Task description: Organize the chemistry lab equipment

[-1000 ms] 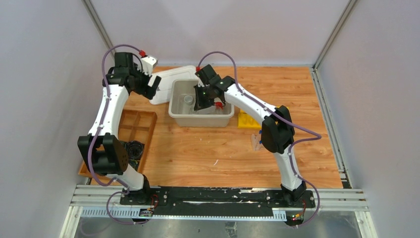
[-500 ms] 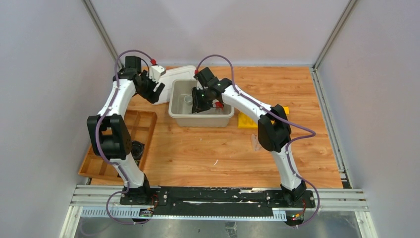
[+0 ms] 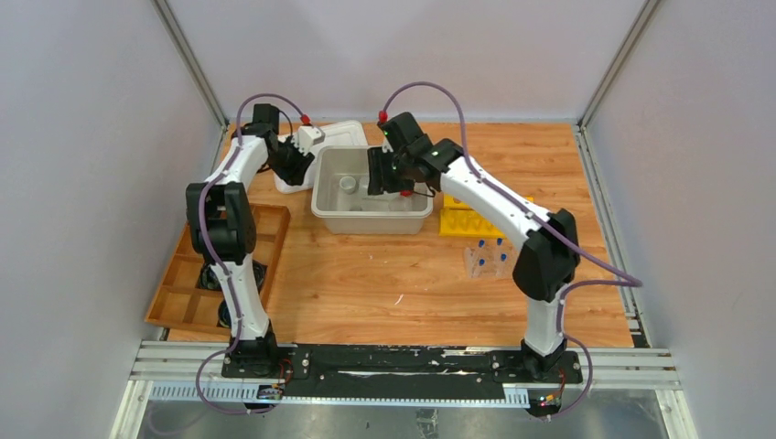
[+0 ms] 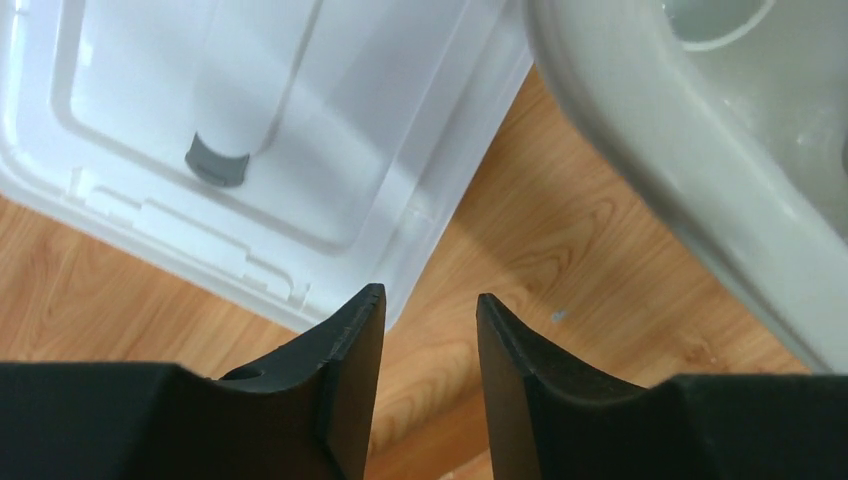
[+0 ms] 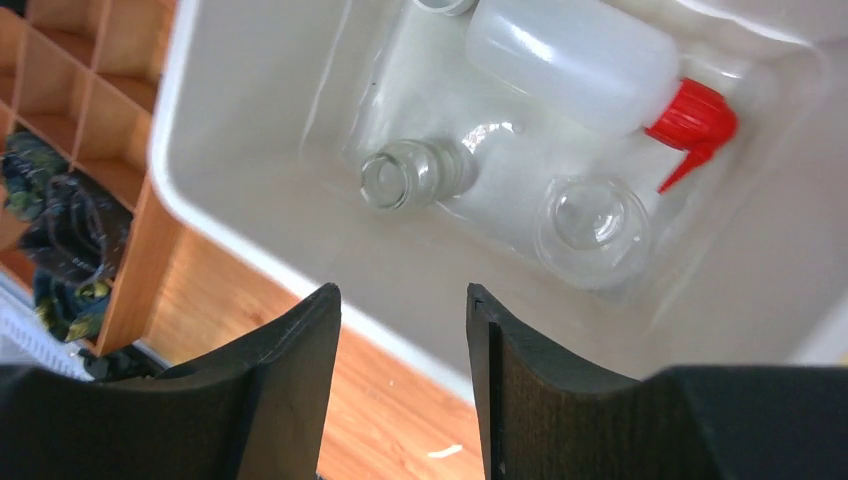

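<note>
1. Handling, squeeze bottle [image 5: 575,60]: soft plastic and probably light, so a hard pinch would likely dent it. Best taken across the mid-body, clear of the red nozzle [image 5: 695,120]. It lies on its side inside the grey bin [image 5: 250,120], at the far centre of the worktop [image 3: 366,274].
2. Handling, glassware: both pieces are in the same bin. The flask [image 5: 410,175] stands upright and the beaker [image 5: 595,225] appears upright just beside the nozzle. Both are judged stiff, smooth, slippery and breakable. Take the flask at its neck and the beaker over its wall, with light force.
3. Handling, test tubes [image 3: 490,252]: these stand on the right of the worktop, just near of the yellow rack [image 3: 458,222]. They look thin and light, and would roll if laid down. Grip at the capped end, from above.
4. Counts:
   - squeeze bottle: 1
   - flask: 1
   - beaker: 1
   - blue caps: 4 made out, though small in the top view
   - a further round rim at the bin's far side is cut off, so its type cannot be told
5. Fingers: the left fingers [image 4: 350,360] are parted and empty, over the gap between the white lid [image 4: 420,150] and the bin. The right fingers [image 5: 300,370] are parted and empty above the bin's near wall.
</note>
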Action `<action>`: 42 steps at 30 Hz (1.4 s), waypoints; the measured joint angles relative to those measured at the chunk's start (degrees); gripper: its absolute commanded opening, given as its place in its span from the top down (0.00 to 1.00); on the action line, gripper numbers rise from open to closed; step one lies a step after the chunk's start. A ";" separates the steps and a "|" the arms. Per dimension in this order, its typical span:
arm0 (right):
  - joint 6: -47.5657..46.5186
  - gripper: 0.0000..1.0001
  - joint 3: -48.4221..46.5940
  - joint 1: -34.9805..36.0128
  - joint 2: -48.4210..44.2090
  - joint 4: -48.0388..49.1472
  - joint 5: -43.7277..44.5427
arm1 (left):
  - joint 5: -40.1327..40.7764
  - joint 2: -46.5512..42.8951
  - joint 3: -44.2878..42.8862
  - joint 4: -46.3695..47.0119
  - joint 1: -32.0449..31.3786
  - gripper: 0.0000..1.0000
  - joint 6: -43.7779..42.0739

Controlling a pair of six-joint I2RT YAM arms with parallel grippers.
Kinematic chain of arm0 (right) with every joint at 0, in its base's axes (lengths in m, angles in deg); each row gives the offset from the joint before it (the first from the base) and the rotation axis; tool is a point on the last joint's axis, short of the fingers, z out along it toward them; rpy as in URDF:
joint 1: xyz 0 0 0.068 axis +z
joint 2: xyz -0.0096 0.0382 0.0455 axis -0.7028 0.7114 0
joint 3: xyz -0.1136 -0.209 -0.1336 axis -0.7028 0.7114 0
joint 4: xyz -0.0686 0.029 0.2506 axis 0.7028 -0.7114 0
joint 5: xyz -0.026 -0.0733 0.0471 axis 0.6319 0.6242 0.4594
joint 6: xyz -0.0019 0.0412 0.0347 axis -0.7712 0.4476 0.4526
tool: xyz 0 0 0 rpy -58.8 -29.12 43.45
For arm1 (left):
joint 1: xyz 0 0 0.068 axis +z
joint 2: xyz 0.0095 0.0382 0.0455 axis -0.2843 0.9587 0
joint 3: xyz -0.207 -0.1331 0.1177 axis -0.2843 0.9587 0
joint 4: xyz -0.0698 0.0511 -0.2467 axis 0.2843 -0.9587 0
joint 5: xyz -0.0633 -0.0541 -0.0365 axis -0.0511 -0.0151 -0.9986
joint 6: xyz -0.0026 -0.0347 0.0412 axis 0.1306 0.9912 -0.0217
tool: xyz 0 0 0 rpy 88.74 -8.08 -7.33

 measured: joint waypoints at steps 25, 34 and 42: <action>-0.44 0.51 16.57 0.00 -21.38 3.08 3.08 | -1.73 10.08 -5.99 -1.68 -0.26 0.47 -7.10; -0.44 0.51 17.40 0.00 -23.10 3.52 3.08 | -7.82 9.73 -4.74 -1.25 5.73 0.39 -6.27; -0.37 0.54 18.34 0.00 -23.19 3.56 3.06 | -7.87 9.20 -2.01 -0.92 5.84 0.47 -8.90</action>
